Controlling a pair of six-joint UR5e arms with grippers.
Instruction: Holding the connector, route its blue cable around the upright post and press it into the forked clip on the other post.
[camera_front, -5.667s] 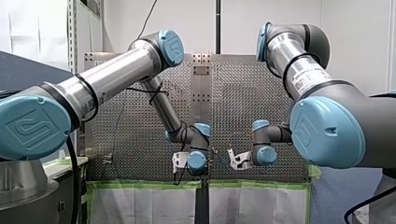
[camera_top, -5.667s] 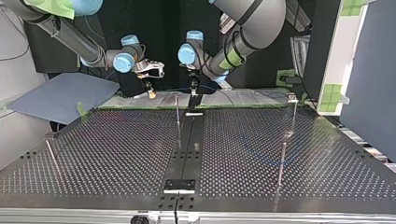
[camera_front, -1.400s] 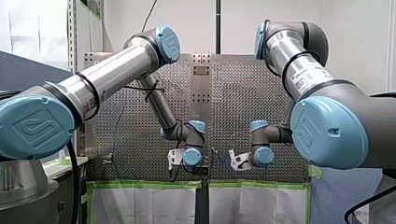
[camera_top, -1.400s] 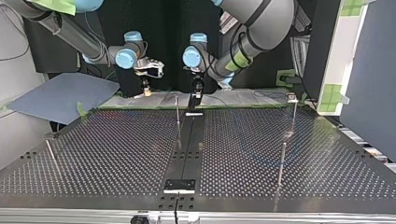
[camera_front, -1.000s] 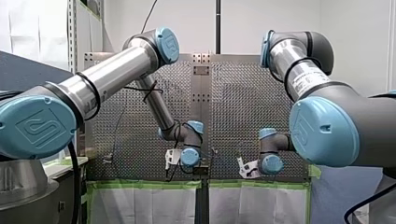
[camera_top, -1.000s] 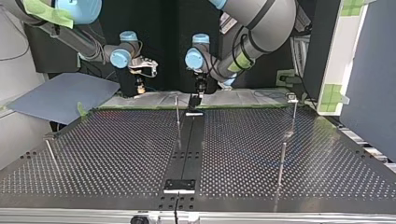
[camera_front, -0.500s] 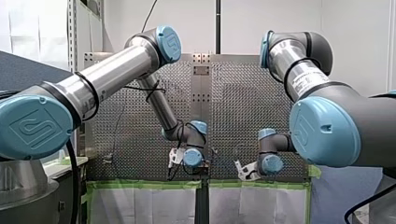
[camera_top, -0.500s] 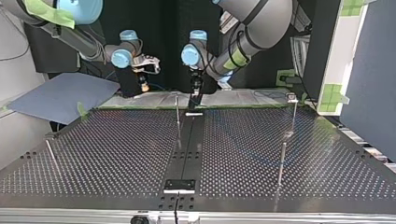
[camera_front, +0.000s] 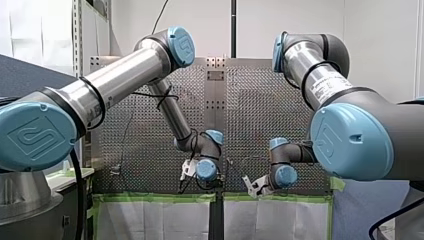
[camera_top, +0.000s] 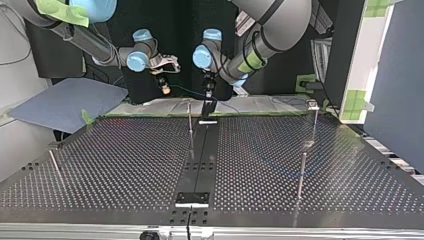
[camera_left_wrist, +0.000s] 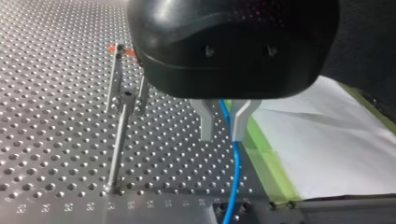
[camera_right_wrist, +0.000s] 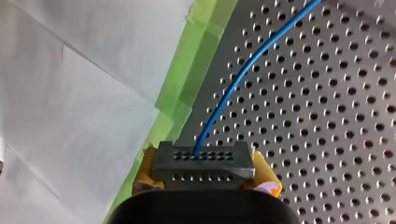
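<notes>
In the right wrist view my right gripper (camera_right_wrist: 205, 179) is shut with its yellow pads on the grey connector (camera_right_wrist: 203, 161). The blue cable (camera_right_wrist: 243, 74) leaves the connector over the perforated table. In the top view my right gripper (camera_top: 164, 90) hangs above the table's far edge, left of the thin upright post (camera_top: 189, 120). My left gripper (camera_top: 207, 95) is right of that post. My left gripper (camera_left_wrist: 224, 126) holds its pale fingers a narrow gap apart, and the blue cable (camera_left_wrist: 235, 163) runs loosely through the gap. A post with a clip (camera_top: 313, 107) stands at the far right.
Green tape (camera_left_wrist: 266, 158) and white paper (camera_left_wrist: 327, 140) border the table edge under my left gripper. A thin post with a small block on top (camera_left_wrist: 119, 140) stands beside the left fingers. More posts (camera_top: 301, 172) (camera_top: 55, 165) rise nearer the top view's front. A grey-blue sheet (camera_top: 65, 102) lies off the table.
My right gripper has carried the connector toward the middle post, rightward in the top view. My left gripper has shifted only slightly near the post.
</notes>
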